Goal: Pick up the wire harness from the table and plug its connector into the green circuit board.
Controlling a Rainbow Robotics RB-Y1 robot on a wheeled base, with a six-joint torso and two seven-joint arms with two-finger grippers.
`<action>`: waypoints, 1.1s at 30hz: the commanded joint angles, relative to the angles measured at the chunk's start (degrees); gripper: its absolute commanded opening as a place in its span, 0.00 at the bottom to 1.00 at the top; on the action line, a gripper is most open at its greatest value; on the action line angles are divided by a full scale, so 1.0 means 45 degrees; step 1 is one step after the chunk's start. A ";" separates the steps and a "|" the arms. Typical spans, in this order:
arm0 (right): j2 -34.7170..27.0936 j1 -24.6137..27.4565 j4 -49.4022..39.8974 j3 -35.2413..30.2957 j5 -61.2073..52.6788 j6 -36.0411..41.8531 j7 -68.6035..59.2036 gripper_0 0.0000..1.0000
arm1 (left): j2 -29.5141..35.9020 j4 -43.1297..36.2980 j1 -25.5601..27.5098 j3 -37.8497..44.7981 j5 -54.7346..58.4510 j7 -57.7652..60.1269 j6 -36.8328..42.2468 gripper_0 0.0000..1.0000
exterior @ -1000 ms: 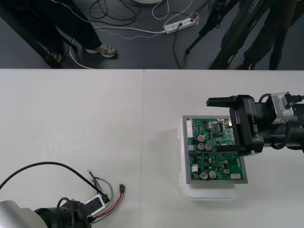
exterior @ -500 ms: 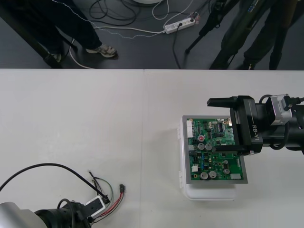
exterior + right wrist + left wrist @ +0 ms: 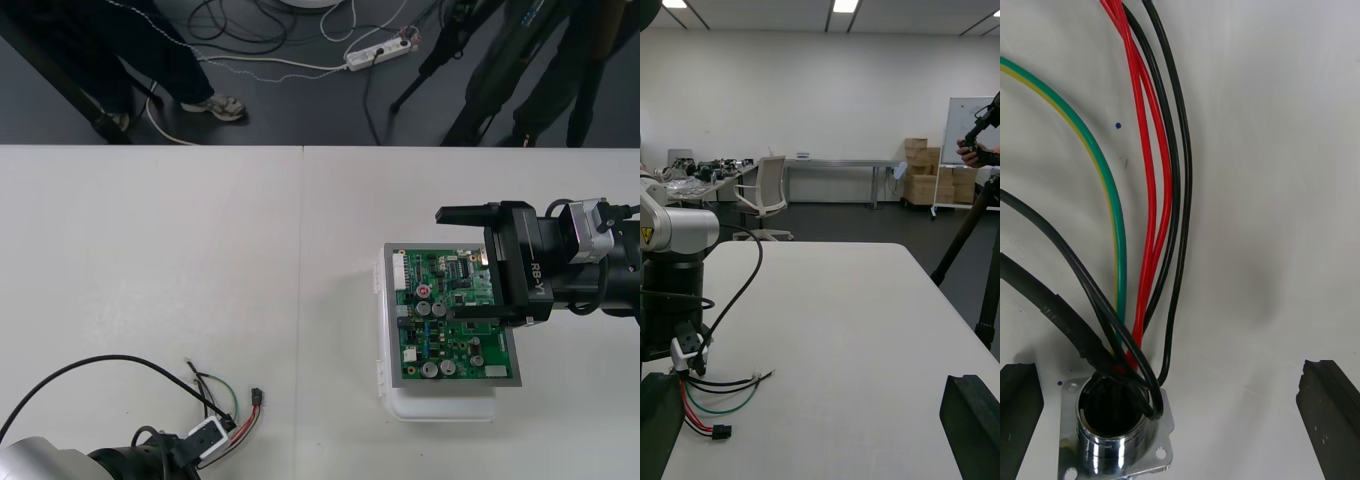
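Note:
The wire harness lies on the table near the front left, its small black plug resting on the surface. My left gripper hovers over the harness's socket end. In the left wrist view it is open, its fingers wide apart on either side of the round metal socket, and red, black and green wires fan away from it. My right gripper is open above the green circuit board on its white base. The right wrist view looks across to the harness and plug.
A black cable loops from the left arm over the table's front left. The table seam runs down the middle. Cables and a power strip lie on the dark floor beyond the far edge.
My left gripper has shifted slightly toward the table's near edge over the socket end. The harness, the board and the right gripper have stayed put.

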 commanded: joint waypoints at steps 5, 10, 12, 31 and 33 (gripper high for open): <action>0.0151 -0.0357 -0.0081 -0.0285 0.0046 -0.0046 0.0484 1.00 | -0.0040 -0.0081 0.0610 0.0508 -0.0090 -0.1529 0.0728 1.00; 0.0151 -0.0376 -0.0101 -0.0285 0.0046 -0.0046 0.0484 1.00 | 0.0019 -0.0081 0.0903 0.0762 -0.0090 -0.1764 0.0865 1.00; 0.0151 -0.0357 -0.0101 -0.0285 0.0046 -0.0046 0.0484 1.00 | -0.0001 -0.0081 0.0981 0.0801 -0.0090 -0.1822 0.0923 1.00; 0.0151 -0.0376 -0.0101 -0.0285 0.0027 -0.0046 0.0581 1.00 | -0.0040 -0.0081 0.1000 0.0820 -0.0090 -0.2076 0.1040 0.23; 0.0151 -0.0357 -0.0101 -0.0285 0.0007 -0.0046 0.0581 1.00 | -0.0020 -0.0061 0.0981 0.0820 -0.0071 -0.2096 0.1021 0.00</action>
